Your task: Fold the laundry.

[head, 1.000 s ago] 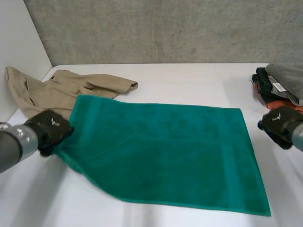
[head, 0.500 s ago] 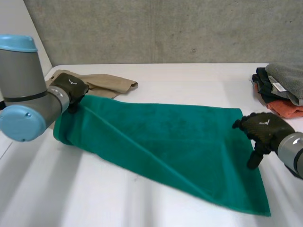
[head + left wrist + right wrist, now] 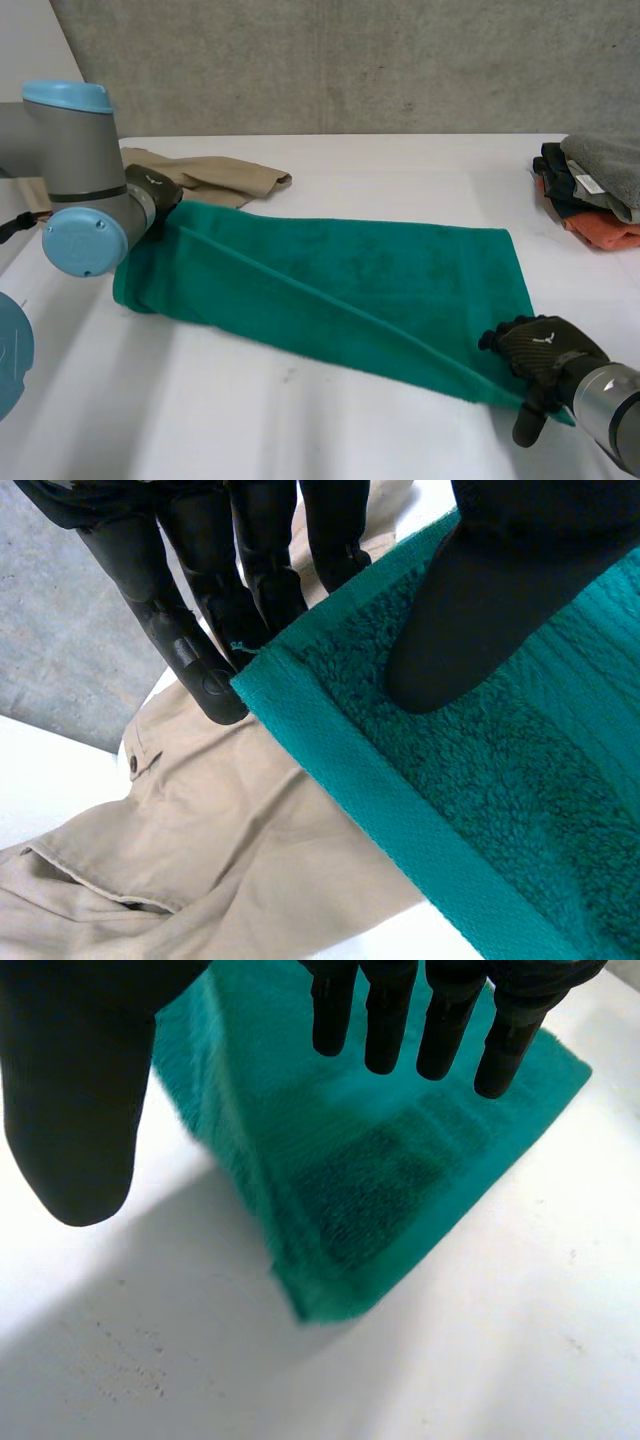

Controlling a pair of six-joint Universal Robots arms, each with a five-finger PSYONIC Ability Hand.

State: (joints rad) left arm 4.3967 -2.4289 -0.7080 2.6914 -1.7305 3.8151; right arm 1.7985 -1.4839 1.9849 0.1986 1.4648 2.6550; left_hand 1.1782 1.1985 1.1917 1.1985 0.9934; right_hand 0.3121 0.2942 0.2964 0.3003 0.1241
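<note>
Right hand (image 3: 545,350) moved nearer, fingers (image 3: 445,1020) straight | left hand (image 3: 500,580) pinches towel (image 3: 340,280) corner

A corner of the green towel (image 3: 480,810) is pinched by the left hand (image 3: 250,550): the thumb (image 3: 480,590) is pressed onto the terry top, while the fingers (image 3: 190,630) are laid straight behind the hemmed edge. Beige trousers (image 3: 230,850) are spread under the towel on the white table (image 3: 40,790), and a small button (image 3: 133,765) is seen on them
</note>
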